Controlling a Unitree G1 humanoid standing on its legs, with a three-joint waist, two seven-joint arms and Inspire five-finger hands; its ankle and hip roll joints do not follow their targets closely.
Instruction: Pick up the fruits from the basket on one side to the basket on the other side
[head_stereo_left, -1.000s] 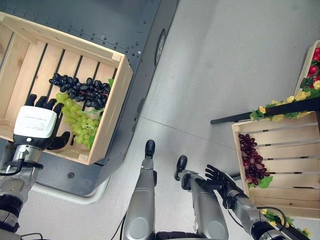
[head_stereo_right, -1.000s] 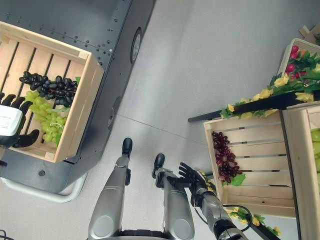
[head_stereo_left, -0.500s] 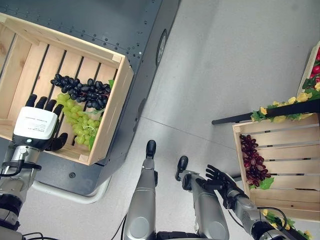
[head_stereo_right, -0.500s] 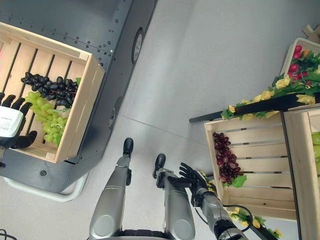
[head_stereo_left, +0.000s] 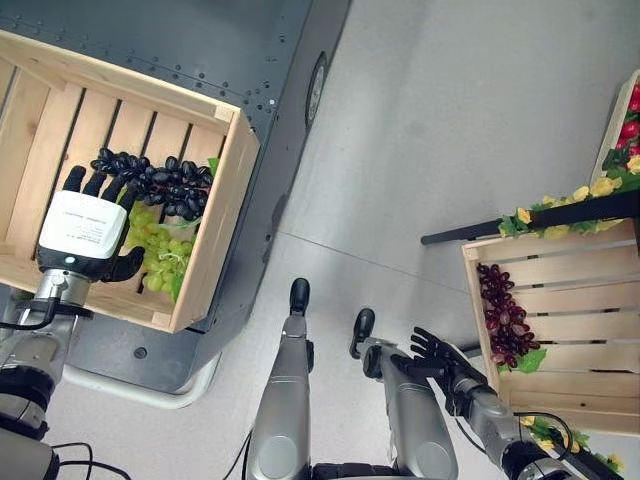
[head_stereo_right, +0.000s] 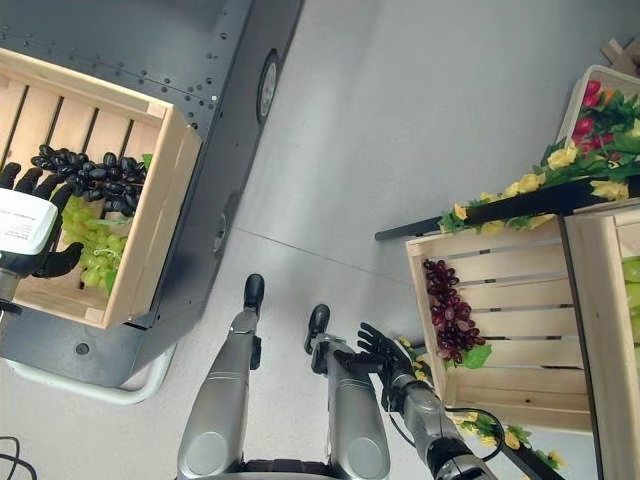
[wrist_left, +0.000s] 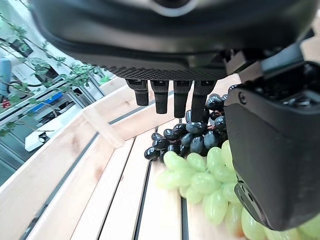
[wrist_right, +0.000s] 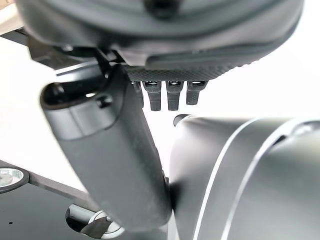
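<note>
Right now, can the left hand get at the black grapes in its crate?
Probably yes: the left hand is open inside the left crate, fingertips already at the black grapes, with nothing between; the green grapes lie beside its thumb.

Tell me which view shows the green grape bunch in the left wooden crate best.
The left wrist view: the green grape bunch lies close, beside the black grapes. In both eye views, the left hand covers part of it.
</note>
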